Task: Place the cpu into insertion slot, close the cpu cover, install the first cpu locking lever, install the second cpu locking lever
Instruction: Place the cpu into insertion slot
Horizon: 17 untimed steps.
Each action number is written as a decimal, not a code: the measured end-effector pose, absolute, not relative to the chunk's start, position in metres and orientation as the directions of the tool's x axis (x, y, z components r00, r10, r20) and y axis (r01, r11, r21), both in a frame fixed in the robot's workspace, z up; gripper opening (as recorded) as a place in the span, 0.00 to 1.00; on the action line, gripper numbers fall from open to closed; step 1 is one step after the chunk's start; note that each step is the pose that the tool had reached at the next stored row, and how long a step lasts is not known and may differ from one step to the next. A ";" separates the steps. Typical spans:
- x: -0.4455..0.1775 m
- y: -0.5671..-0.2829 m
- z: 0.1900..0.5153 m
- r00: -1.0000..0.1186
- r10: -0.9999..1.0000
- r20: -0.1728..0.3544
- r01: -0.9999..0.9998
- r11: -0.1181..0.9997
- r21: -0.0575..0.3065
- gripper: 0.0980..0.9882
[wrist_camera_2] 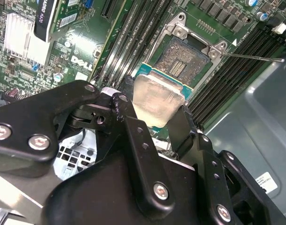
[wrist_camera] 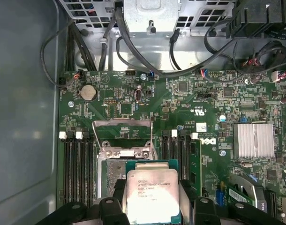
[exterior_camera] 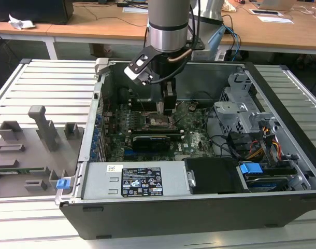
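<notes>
case point(exterior_camera: 199, 218): middle of the exterior frame, on the table point(exterior_camera: 54, 83), open side up.
board point(exterior_camera: 194, 137): flat on the case floor, mid-frame.
slot point(exterior_camera: 157, 122): in the board, right under the gripper point(exterior_camera: 167, 108).
cpu point(wrist_camera: 152, 192): clamped in the gripper, over one side of the slot (contact cannot be told).
cover point(wrist_camera: 122, 123): raised off the slot, on the side away from the cpu.
power supply point(exterior_camera: 140, 181): in the case, lower centre-left of the frame.
drive cage point(exterior_camera: 238, 109): in the case, right of the board.
tray point(exterior_camera: 23, 150): on the table, left of the case.
desk point(exterior_camera: 96, 26): behind the table, along the top of the frame.
</notes>
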<state>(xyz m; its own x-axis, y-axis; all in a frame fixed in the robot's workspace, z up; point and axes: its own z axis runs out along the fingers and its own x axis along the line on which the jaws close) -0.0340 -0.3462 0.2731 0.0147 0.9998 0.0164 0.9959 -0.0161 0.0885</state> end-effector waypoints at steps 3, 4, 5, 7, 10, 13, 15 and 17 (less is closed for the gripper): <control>-0.034 -0.346 0.272 0.015 1.000 0.017 0.996 -0.017 0.089 0.49; -0.034 -0.346 0.272 0.015 1.000 0.016 0.996 -0.017 0.088 0.49; -0.034 -0.346 0.272 0.015 1.000 0.016 0.996 -0.017 0.088 0.49; -0.035 -0.346 0.271 0.017 1.000 0.016 0.996 -0.018 0.088 0.49; -0.035 -0.344 0.268 0.020 1.000 0.016 0.996 -0.021 0.089 0.49; -0.035 -0.343 0.266 0.020 1.000 0.016 0.996 -0.021 0.089 0.49; -0.037 -0.343 0.262 0.020 1.000 0.016 0.996 -0.021 0.089 0.49; -0.037 -0.343 0.259 0.020 1.000 0.016 0.996 -0.021 0.089 0.49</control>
<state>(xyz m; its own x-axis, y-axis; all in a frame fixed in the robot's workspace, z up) -0.0374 -0.3429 0.2588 0.0198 0.9997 0.0159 0.9958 -0.0212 0.0885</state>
